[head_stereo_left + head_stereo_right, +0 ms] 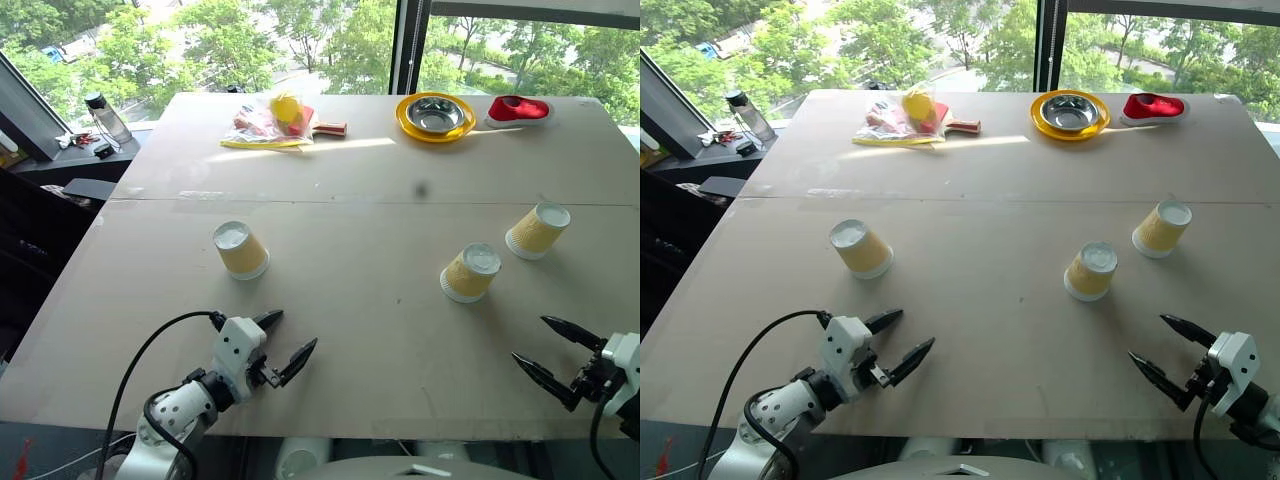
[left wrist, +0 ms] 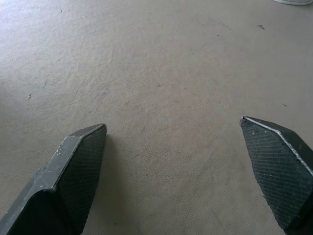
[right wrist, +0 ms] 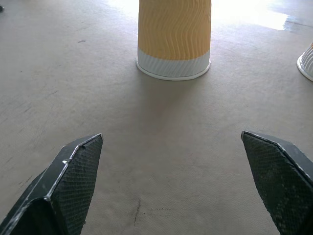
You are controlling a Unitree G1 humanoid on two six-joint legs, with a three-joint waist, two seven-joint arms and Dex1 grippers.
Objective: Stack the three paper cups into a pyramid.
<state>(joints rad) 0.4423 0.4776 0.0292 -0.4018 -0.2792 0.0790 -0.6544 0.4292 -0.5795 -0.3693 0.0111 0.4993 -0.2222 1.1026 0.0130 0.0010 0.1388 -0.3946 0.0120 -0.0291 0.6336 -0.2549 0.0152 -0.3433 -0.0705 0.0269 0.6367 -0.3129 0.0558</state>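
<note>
Three paper cups, all upside down — white bases up, wide rims on the table, long axes roughly vertical. Left cup (image 1: 241, 249) sits mid-left of the table. Middle cup (image 1: 470, 272) and right cup (image 1: 538, 230) are on the right half, near each other but apart. None stacked or touching.

Left gripper (image 1: 283, 346) hovers near the front edge on the left, fingers spread wide, nothing between them; left wrist view shows bare tabletop past the fingertips (image 2: 80, 161). Right gripper (image 1: 551, 352) is at the front right, also spread and empty; in its wrist view an inverted cup (image 3: 174, 39) stands straight ahead, well clear of the fingers.

Surface: flat tan table (image 1: 350, 330), a seam running across it behind the cups. Large windows behind with trees outside.

Far edge clutter: yellow-rimmed metal bowl (image 1: 435, 116), a red and white object (image 1: 518, 109) beside it, a plastic bag with a yellow ball and a red paddle (image 1: 278, 122). A water bottle (image 1: 106, 117) stands on the sill to the left. Nothing lies between grippers and cups.
</note>
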